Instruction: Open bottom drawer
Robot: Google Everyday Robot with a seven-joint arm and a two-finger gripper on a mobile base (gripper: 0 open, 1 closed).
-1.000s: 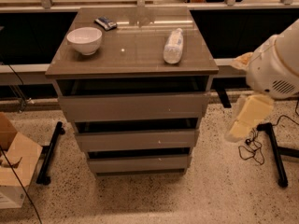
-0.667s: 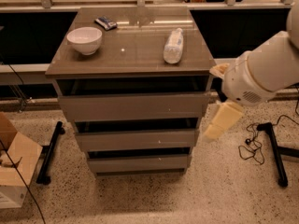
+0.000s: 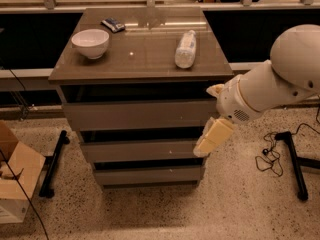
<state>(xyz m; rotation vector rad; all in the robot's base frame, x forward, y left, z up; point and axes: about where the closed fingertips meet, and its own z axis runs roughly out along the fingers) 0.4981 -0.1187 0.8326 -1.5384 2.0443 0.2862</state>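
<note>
The bottom drawer (image 3: 150, 175) is the lowest of three and looks closed. The gripper (image 3: 212, 137) hangs at the right end of the middle drawer front (image 3: 140, 150), just above it. It is open. It should drop to the dark gap above the bottom front, catch the top edge, and pull straight toward the near side.

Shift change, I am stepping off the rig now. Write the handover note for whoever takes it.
Claw: the cream two-finger claw hangs at the right end of the grey-taupe middle drawer front, just above the bottom one. Contact cannot be told.
Job's thing: the lowest grey-taupe flat handleless drawer front looks shut.
Done: nothing on that drawer yet.
Left: probably lower the claw to it, catch its edge and pull it out.
</note>
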